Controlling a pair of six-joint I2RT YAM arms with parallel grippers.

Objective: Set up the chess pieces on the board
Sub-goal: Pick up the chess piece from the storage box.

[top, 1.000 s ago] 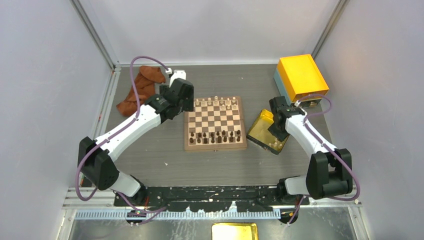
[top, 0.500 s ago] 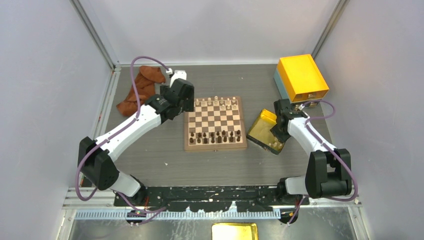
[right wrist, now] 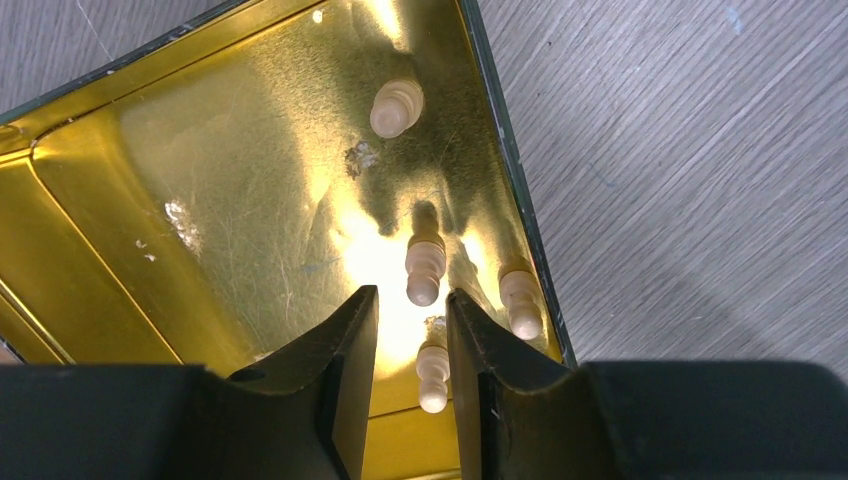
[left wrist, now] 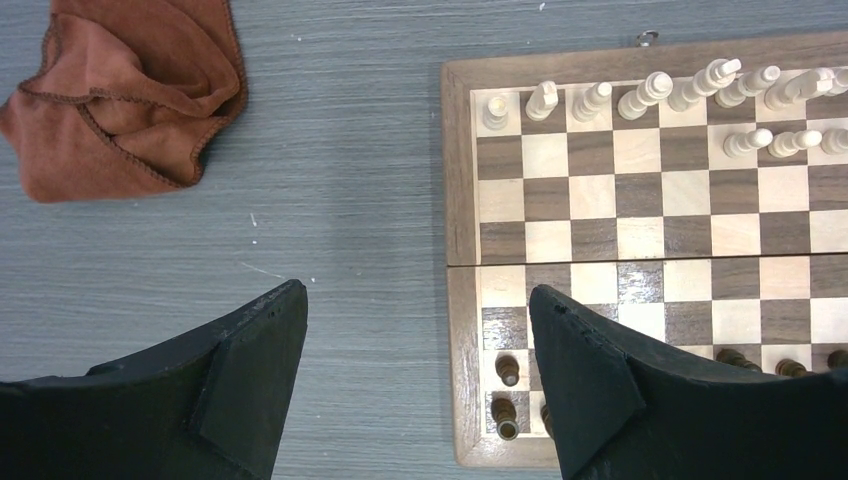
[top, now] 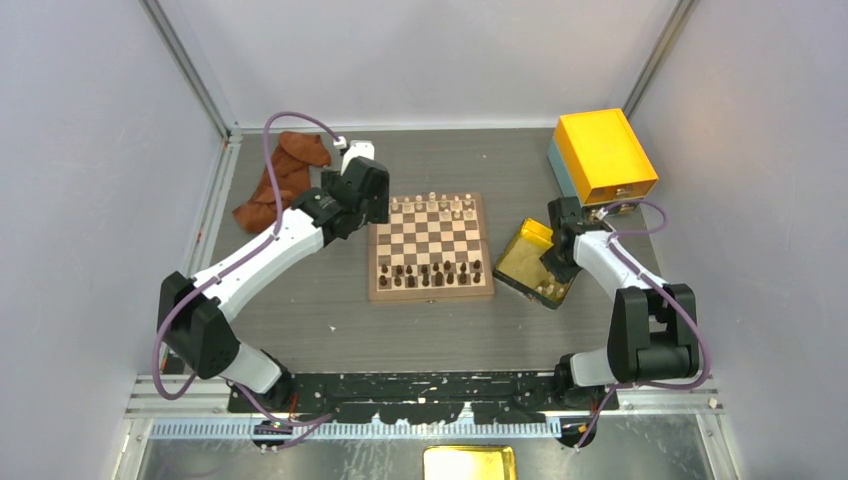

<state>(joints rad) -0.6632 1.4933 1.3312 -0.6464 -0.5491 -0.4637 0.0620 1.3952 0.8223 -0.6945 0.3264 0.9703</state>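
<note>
The board (top: 373, 250) lies mid-table. Cream chess pieces (top: 432, 207) line its far rows and also show in the left wrist view (left wrist: 650, 95). Dark pieces (top: 430, 272) fill the near rows. My left gripper (left wrist: 418, 300) hangs open and empty above the board's left border (left wrist: 460, 200). My right gripper (right wrist: 412, 292) is down inside the golden tray (right wrist: 200, 180), jaws narrow but open. One cream pawn (right wrist: 433, 375) lies between the fingers, close to the right one. Another pawn (right wrist: 424, 268) lies just past the tips, and others (right wrist: 520, 300) (right wrist: 397, 107) rest nearby.
The golden tray (top: 520, 255) sits tilted right of the board, under my right gripper (top: 553, 262). An orange-yellow box (top: 603, 153) stands at the back right. A brown cloth (top: 280, 175) lies at the back left, beside my left gripper (top: 368, 192).
The right arm has shifted slightly over the tray and its jaws have narrowed a little. The left arm has not moved.
</note>
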